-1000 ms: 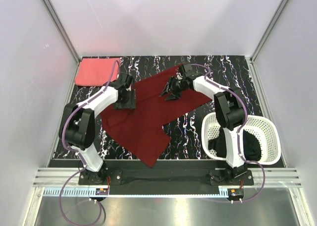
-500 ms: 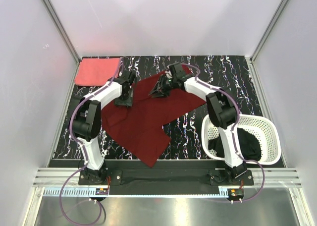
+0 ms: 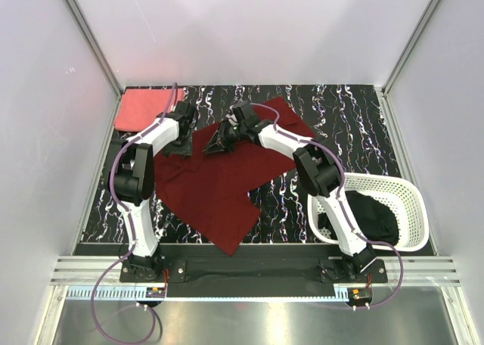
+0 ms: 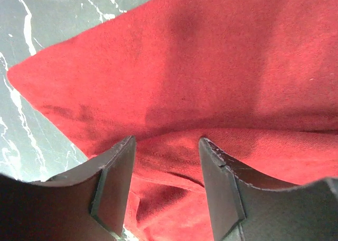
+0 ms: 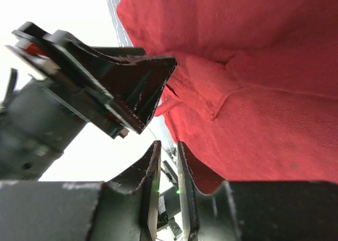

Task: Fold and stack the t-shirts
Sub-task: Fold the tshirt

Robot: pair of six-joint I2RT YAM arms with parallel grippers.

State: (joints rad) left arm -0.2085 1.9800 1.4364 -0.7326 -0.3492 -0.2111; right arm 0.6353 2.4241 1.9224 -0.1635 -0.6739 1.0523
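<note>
The dark maroon t-shirt (image 3: 219, 186) lies spread out, partly rumpled, across the middle of the table. My left gripper (image 3: 181, 139) is open at its far left corner, and a fold of maroon cloth (image 4: 211, 66) lies between its fingers (image 4: 119, 167). My right gripper (image 3: 217, 144) is low over the shirt's upper edge, close to the left one. Its fingers are nearly together with nothing seen between them (image 5: 168, 144), and the maroon cloth (image 5: 264, 93) lies along one side. The coral pink t-shirt (image 3: 144, 109) lies folded at the back left. The black t-shirt (image 3: 374, 216) is in the basket.
The white lattice basket (image 3: 414, 209) stands at the front right beside the right arm's base. The left gripper's black body (image 5: 132, 93) shows close by in the right wrist view. White walls enclose the table on three sides.
My right gripper has slid left across the upper part of the maroon shirt. My left gripper has moved a little back and left. The two grippers are now close together.
</note>
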